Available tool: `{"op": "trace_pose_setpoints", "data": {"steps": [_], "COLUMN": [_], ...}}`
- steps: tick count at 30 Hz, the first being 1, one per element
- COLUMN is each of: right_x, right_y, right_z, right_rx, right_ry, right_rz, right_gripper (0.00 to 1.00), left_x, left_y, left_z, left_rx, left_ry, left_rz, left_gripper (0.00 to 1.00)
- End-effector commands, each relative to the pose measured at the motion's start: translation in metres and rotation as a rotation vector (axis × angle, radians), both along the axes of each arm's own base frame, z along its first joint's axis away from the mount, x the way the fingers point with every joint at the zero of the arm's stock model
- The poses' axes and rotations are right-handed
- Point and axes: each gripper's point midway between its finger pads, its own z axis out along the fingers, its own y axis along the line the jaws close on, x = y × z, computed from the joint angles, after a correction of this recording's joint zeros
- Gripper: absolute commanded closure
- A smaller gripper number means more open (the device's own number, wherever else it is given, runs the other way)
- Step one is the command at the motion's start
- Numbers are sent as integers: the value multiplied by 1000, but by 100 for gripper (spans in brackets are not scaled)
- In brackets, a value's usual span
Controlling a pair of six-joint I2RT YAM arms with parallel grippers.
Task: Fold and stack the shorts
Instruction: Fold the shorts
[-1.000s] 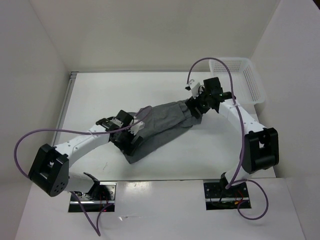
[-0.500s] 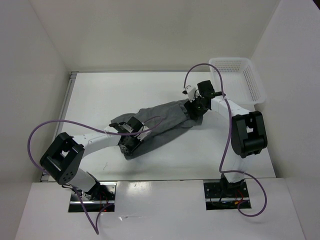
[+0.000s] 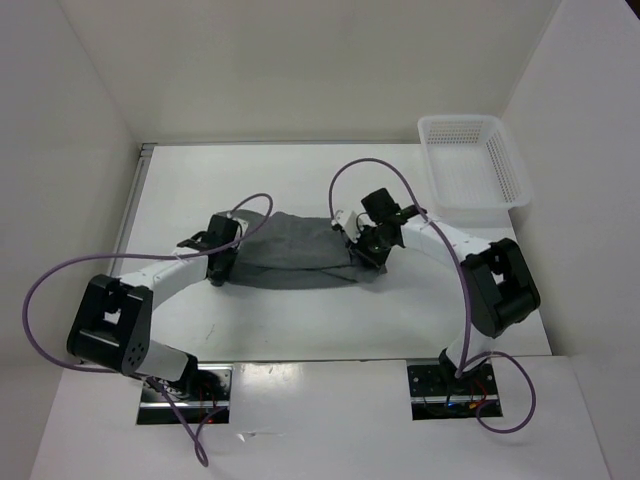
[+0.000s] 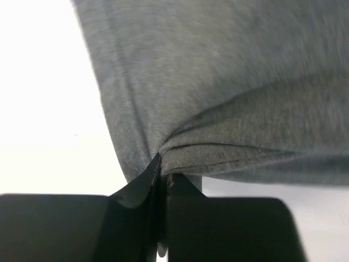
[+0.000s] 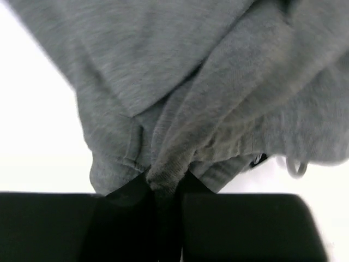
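Observation:
The grey shorts [image 3: 290, 258] stretch across the middle of the white table between my two grippers. My left gripper [image 3: 222, 262] pinches their left end; in the left wrist view its black fingers [image 4: 136, 191] are shut on a hemmed edge of the shorts [image 4: 218, 93]. My right gripper [image 3: 362, 248] holds the right end. In the right wrist view the shorts [image 5: 180, 82] bunch into a thick ribbed fold [image 5: 166, 174] clamped between that gripper's jaws [image 5: 166, 185]. The part of the cloth under both grippers is hidden in the top view.
A white plastic mesh basket [image 3: 474, 170] stands at the back right of the table [image 3: 300, 320], beyond the right arm. Purple cables [image 3: 60, 275] loop over both arms. White walls close in the table on the left, back and right.
Both grippers have closed on the shorts. The cloth, lying diagonally a second ago, now runs level across the table, its left end carried up and left, its right end brought nearer and left.

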Motion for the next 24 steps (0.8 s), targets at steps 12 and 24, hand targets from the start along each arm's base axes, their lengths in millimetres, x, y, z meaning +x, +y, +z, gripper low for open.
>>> {"op": "trace_pose_setpoints", "data": {"steps": [12,24], "right_x": [-4,-4], "right_y": [21,14], "right_z": [56,44], "right_rx": [98,56], "right_ry": [-49,-61], "right_rz": [21,47], "right_gripper": [50,53], "left_x": [-11,29], "left_y": [-41,28], "left_z": [128,62], "left_rx": [-458,-511], "left_ry": [-148,165], "left_rz": [-126,201], "left_gripper": [36,50]}}
